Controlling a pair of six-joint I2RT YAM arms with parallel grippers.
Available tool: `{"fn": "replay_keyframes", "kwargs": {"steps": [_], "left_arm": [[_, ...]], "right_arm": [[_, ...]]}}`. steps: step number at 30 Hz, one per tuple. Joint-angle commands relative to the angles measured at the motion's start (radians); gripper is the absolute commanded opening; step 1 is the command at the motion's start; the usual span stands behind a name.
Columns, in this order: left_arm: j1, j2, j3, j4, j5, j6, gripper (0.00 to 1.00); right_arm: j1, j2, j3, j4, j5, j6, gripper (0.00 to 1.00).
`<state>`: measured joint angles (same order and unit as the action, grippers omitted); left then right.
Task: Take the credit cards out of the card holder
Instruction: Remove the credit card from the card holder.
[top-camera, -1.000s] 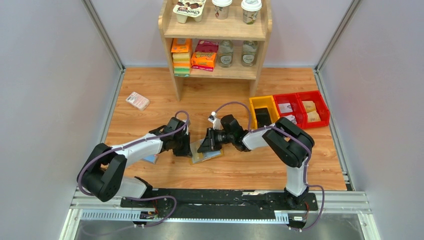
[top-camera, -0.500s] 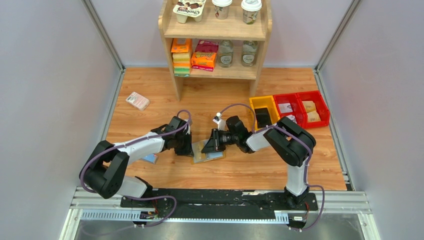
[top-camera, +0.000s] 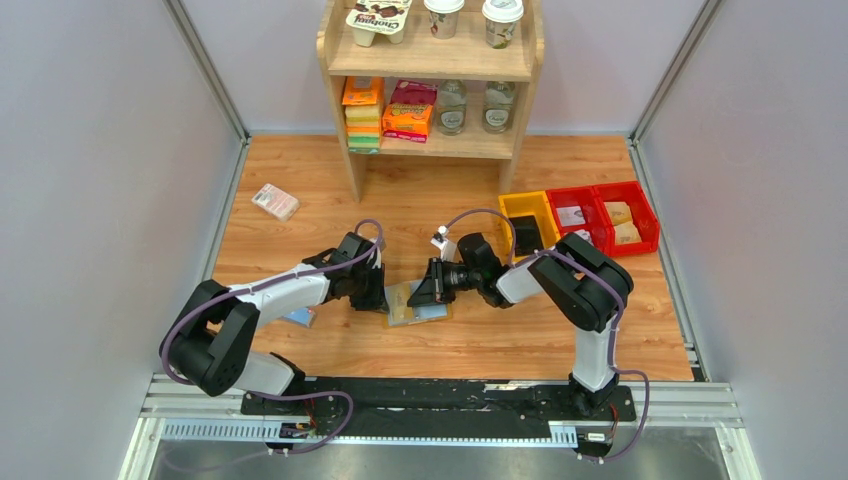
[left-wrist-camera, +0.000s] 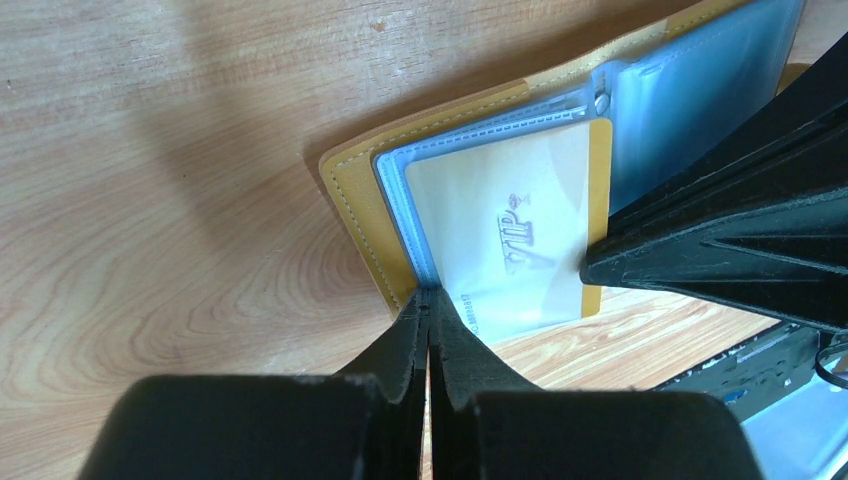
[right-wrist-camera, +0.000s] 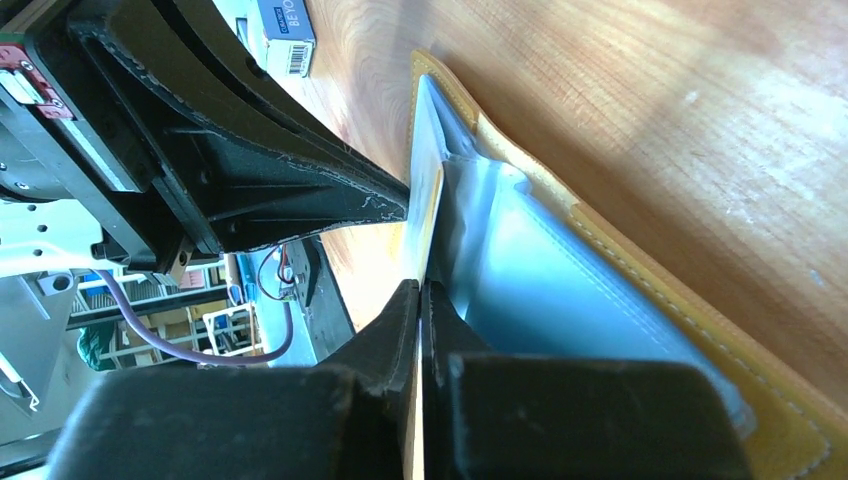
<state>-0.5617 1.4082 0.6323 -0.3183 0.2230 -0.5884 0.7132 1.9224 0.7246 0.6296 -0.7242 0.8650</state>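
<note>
pinning tan leather folding card holder (left-wrist-camera: 352, 215) with left gripper (left-wrist-camera: 428, 312), jaws pressed together; pinching cream gold-edged card (left-wrist-camera: 500, 230) in right gripper (right-wrist-camera: 418, 295), best pulling flat toward 3 o'clock.

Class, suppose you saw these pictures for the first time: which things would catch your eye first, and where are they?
At the centre, both arms meet over the open tan card holder. The left gripper is shut on its edge, and the right gripper pinches a cream VIP card by its edge. Behind them, at the back, stands a stocked wooden shelf.
</note>
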Motion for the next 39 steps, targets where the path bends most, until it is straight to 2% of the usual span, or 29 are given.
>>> {"fn": "replay_keyframes", "kwargs": {"steps": [1,14,21,26,39], "left_arm": [[-0.010,0.051,-0.042,-0.057,-0.077,0.041,0.00],[-0.012,0.009,-0.036,-0.064,-0.080,0.039,0.00],[-0.012,-0.120,0.004,-0.045,-0.071,0.009,0.14],[-0.012,-0.172,0.055,-0.027,-0.033,-0.002,0.15],[-0.041,0.037,0.104,0.051,0.030,0.010,0.12]], "right_arm": [[-0.017,-0.045,-0.022,0.044,-0.008,-0.004,0.01],[-0.038,-0.099,-0.048,-0.067,0.035,-0.038,0.00],[-0.037,-0.077,-0.037,-0.074,0.035,-0.037,0.00],[-0.038,-0.074,-0.037,-0.073,0.034,-0.037,0.00],[-0.038,-0.066,-0.031,-0.070,0.032,-0.037,0.01]]}}
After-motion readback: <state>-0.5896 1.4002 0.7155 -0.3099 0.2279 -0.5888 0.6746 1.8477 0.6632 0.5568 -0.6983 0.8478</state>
